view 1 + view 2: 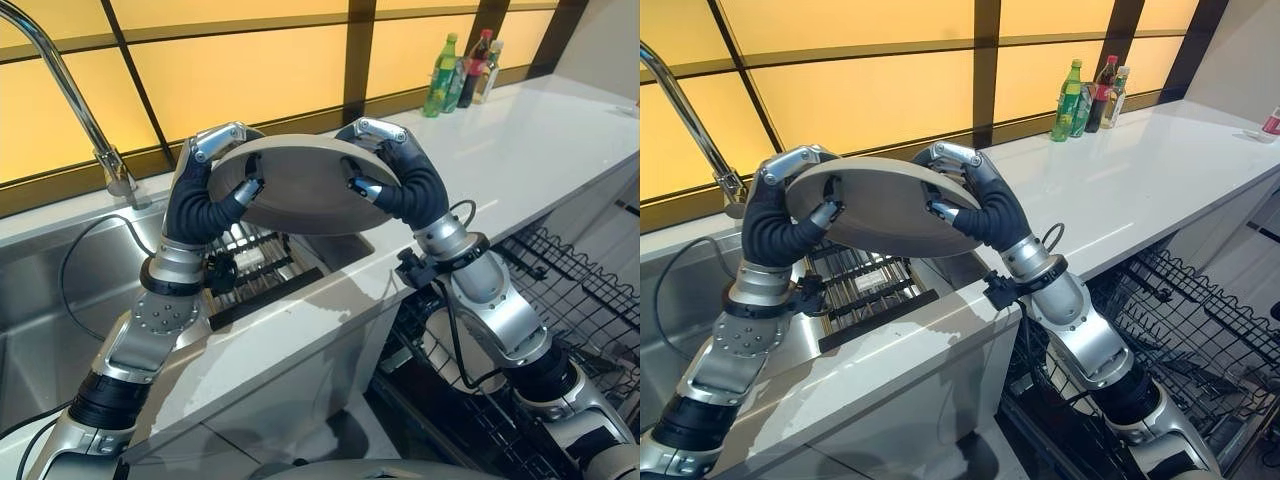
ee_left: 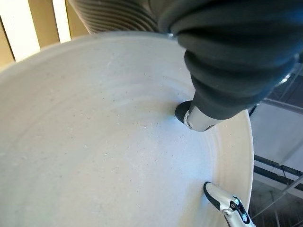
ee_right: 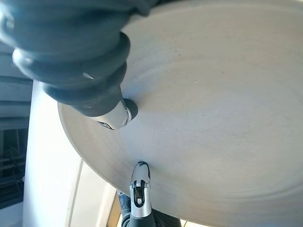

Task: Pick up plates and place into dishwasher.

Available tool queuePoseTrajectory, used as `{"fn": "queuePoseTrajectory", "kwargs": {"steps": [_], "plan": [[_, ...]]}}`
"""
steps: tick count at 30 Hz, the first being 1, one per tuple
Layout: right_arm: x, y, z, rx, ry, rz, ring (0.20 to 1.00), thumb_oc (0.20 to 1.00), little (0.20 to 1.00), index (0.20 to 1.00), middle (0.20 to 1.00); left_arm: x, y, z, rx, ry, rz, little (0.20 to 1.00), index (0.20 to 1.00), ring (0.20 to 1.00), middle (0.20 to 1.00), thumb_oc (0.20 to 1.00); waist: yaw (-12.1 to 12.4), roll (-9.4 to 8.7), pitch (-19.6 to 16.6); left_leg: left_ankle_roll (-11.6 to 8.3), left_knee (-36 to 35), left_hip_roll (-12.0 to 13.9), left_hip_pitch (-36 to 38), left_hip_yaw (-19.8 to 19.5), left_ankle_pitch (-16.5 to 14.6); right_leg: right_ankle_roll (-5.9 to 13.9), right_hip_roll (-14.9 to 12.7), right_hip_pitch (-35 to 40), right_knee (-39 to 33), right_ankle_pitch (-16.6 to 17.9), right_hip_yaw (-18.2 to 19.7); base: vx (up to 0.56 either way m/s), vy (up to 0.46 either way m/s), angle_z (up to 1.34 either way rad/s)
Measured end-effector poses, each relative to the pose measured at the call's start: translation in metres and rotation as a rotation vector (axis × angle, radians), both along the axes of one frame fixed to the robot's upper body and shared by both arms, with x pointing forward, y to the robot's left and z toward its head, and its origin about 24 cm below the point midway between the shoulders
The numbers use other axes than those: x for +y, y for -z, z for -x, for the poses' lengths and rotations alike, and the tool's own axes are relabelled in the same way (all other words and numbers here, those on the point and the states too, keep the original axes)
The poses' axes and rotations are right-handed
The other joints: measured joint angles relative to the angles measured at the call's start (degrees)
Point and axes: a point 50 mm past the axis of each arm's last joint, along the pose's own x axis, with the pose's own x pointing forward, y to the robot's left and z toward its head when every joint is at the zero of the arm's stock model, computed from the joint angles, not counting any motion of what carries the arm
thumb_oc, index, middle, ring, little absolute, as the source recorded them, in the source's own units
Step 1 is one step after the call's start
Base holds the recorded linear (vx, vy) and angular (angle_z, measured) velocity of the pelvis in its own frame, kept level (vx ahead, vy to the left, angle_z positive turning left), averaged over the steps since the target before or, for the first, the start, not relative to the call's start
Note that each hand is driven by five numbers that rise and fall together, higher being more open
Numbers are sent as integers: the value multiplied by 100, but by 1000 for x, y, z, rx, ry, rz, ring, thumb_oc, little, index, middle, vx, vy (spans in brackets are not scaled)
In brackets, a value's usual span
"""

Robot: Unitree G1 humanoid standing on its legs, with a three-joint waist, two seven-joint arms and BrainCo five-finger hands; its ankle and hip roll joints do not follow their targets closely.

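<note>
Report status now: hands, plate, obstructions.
Left hand and right hand both clamped on the plate, opposite rims. Plate held tilted above the sink. Dishwasher rack open at right, counter edge between.

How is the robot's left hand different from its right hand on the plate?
The left hand grips the plate at the edge over the sink; the right hand grips the opposite edge, on the counter side. The left arm rises from beside the sink, while the right arm rises over the dishwasher rack. Both hands curl fingers over the rim with the thumb against the plate's face, holding it together in the air.
</note>
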Motion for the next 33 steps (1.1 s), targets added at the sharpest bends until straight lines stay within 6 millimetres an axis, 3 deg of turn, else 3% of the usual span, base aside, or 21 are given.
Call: {"fn": "queuePoseTrajectory", "kwargs": {"steps": [6,14,19,25,33], "plan": [[1,7,-4,30,29,70,200,200,200,200,200,8,-2,-4,5,-74,88,1000,1000,1000,1000,1000,-50,-19,-13,0,-3,3,2,1,0,0,0,1,0,0,8,0,0,0],[-6,11,-6,43,88,82,200,200,200,200,200,29,-8,4,-97,-202,345,1000,1000,1000,1000,1000,-128,-24,-17,1,-29,24,9,38,-1,0,5,-27,-1,0,49,-3,11,-1],[-36,42,-11,170,231,141,200,200,200,200,200,64,-14,14,-173,-359,500,1000,1000,1000,1000,1000,-126,-29,-19,4,-39,46,8,57,-3,-1,4,-43,-1,-2,68,14,28,-2],[-67,60,-17,220,405,189,200,200,200,200,200,68,-7,16,-142,-387,496,1000,1000,1000,1000,1000,-202,-38,-10,15,-46,54,70,219,-23,11,9,-69,-1,6,245,55,57,-15],[-134,81,-8,283,731,230,200,200,200,200,200,102,10,36,-97,-545,516,1000,1000,1000,1000,1000,-473,-16,64,59,-46,92,224,686,-159,23,54,-182,46,47,717,47,44,-33]]}}
